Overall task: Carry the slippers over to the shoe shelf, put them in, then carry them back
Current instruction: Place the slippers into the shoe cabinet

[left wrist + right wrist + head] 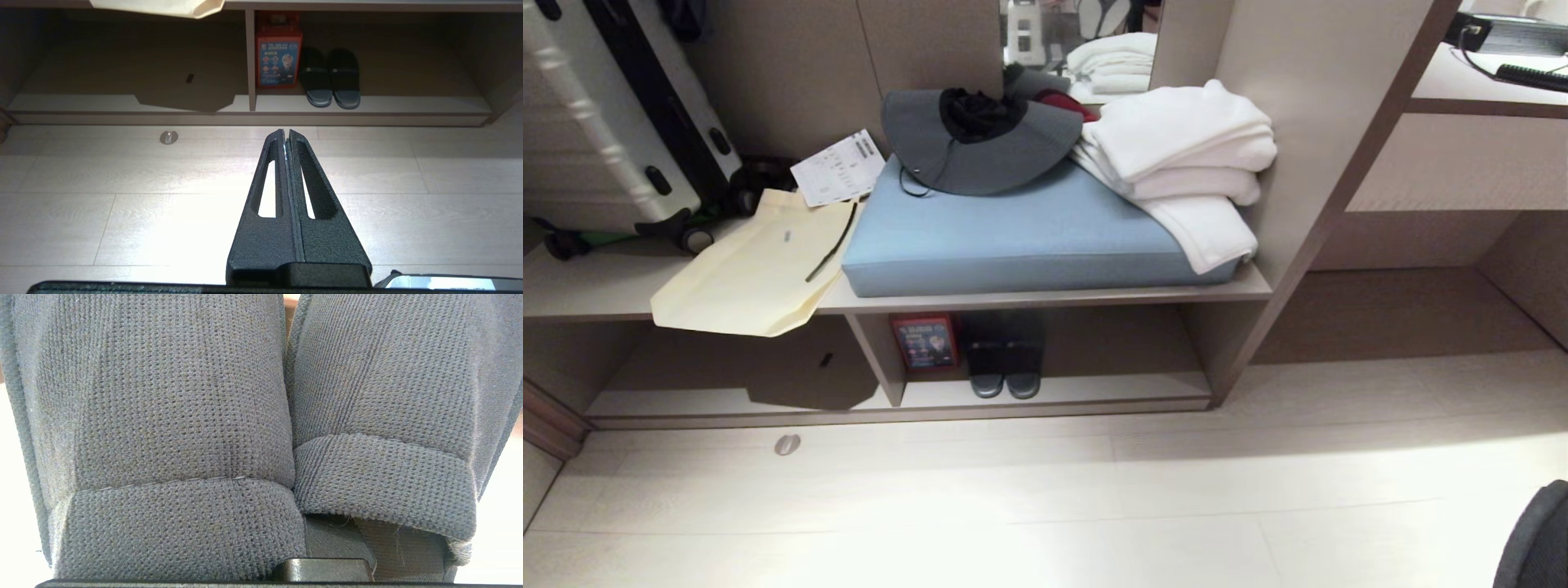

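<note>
step: carrying slippers toward shoe shelf, I judge; not yet in.
right gripper: clamped on the pair, which fills its wrist view; fingers hidden.
left gripper: fingers pressed together, empty, over floor.
shelf: black sandals already inside.
next: lower, reach into free space beside sandals.

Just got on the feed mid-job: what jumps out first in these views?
The grey knit slippers fill the right wrist view, clamped in the right gripper. In the head view, a blue cushion sits on the bench with a grey hat and white towels on it. Below, in the shoe shelf, a black pair of sandals stands beside a red box.
</note>
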